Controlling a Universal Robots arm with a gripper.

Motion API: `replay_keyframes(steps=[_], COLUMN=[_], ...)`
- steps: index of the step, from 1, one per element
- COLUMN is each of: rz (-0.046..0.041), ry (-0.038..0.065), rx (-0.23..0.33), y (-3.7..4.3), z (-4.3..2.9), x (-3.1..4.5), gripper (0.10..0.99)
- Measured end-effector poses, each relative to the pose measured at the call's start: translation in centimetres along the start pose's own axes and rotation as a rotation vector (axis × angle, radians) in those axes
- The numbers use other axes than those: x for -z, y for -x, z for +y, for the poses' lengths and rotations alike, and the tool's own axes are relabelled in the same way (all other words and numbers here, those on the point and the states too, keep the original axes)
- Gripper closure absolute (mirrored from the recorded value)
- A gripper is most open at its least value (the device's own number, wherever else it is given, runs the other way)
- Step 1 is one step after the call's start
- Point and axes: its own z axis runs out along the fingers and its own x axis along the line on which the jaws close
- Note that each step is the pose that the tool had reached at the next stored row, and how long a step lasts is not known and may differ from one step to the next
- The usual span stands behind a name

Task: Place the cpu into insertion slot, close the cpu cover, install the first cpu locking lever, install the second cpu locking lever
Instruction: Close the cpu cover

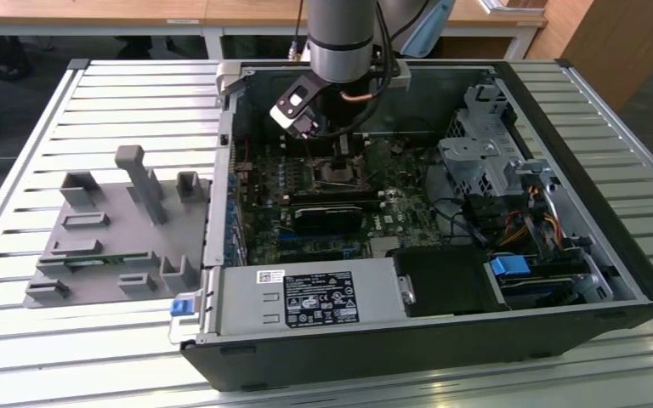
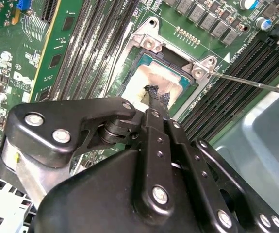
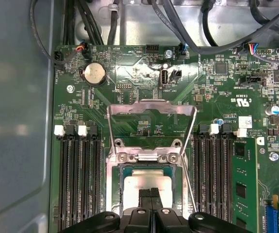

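Fingertips (image 3: pixel 145 196) are pressing together with no gap between them, and I am seeing the gripper (image 3: pixel 151 191) touching its tip down on the pale top of the cpu (image 3: pixel 140 180). The cpu is lying flat inside the insertion slot (image 3: pixel 111 191), directly beneath the tip rather than off to one side. The cpu cover (image 3: pixel 152 104) is sitting swung open, hinged at the slot's edge farthest from the gripper, its frame reaching away over the green board (image 3: pixel 217 111).
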Motion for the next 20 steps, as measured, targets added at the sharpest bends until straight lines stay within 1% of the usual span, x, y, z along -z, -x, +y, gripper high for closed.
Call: replay_keyframes(steps=[11, 16, 20], rz=[0.0000, 0.0006, 0.0012], ry=[0.000, -0.001, -0.001], rx=[0.000, 0.000, 0.000], y=[0.00, 0.00, 0.01], z=[0.04, 0.08, 0.13], x=[0.58, 1.14, 1.78], gripper=[0.980, 0.980, 0.980])
